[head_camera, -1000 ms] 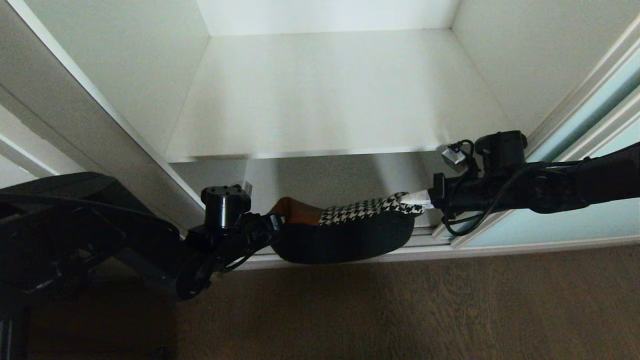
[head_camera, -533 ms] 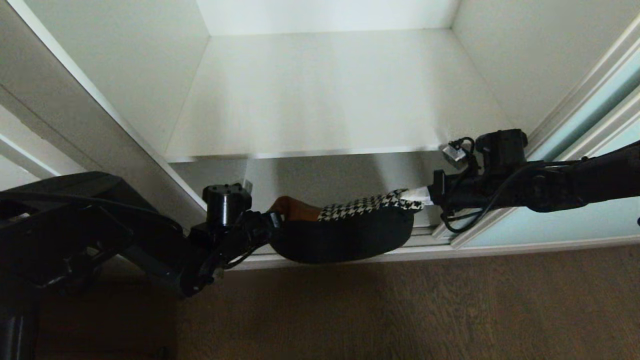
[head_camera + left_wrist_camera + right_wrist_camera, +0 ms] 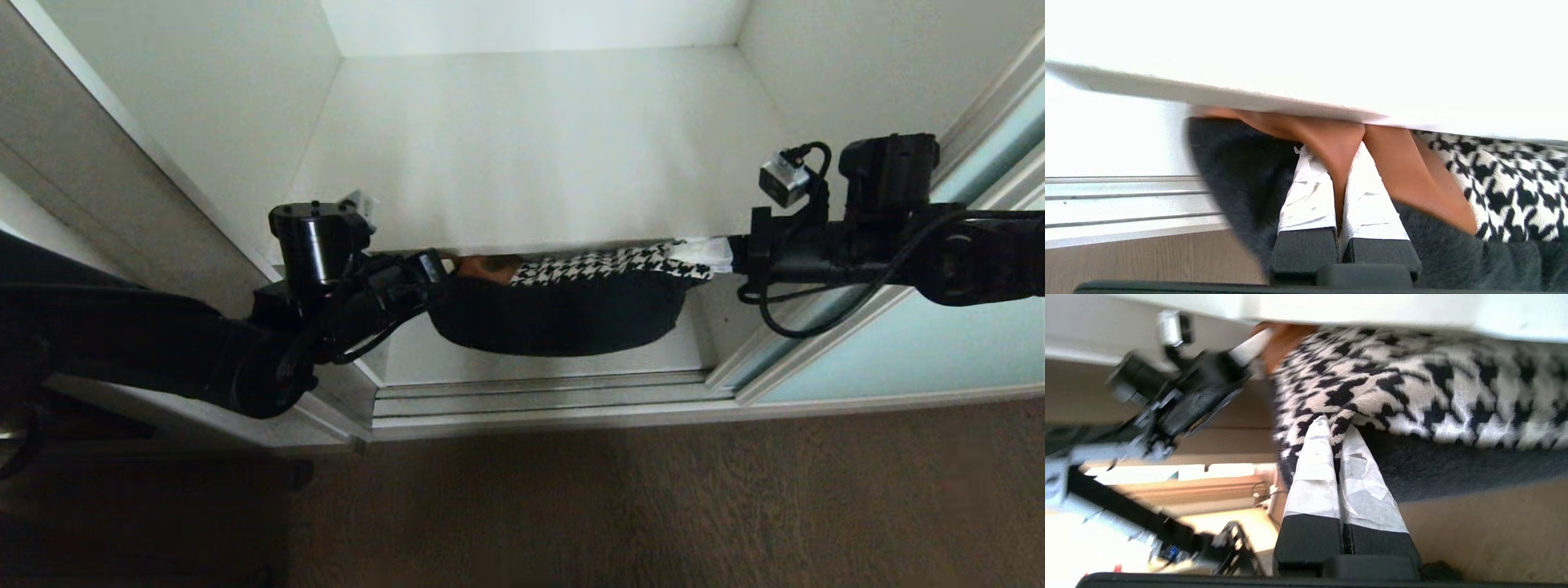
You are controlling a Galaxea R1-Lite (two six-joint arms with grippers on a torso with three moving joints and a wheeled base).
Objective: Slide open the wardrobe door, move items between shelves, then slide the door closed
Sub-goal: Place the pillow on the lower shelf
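cushion (image 3: 563, 310) top hidden behind shelf (image 3: 531, 147) edge, both hands pinching corners

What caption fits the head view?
Both end effectors, left and right, hold the cushion at the shelf edge.

Fuzzy cloth cushion (image 3: 563, 314), matt white shelf (image 3: 531, 147), frosted glass door (image 3: 898, 359), wood-grain floor (image 3: 653, 506).

One cushion (image 3: 563, 306), two grippers, left (image 3: 441, 268) and right (image 3: 718, 251), one shelf (image 3: 531, 147), one sliding door (image 3: 914, 359)
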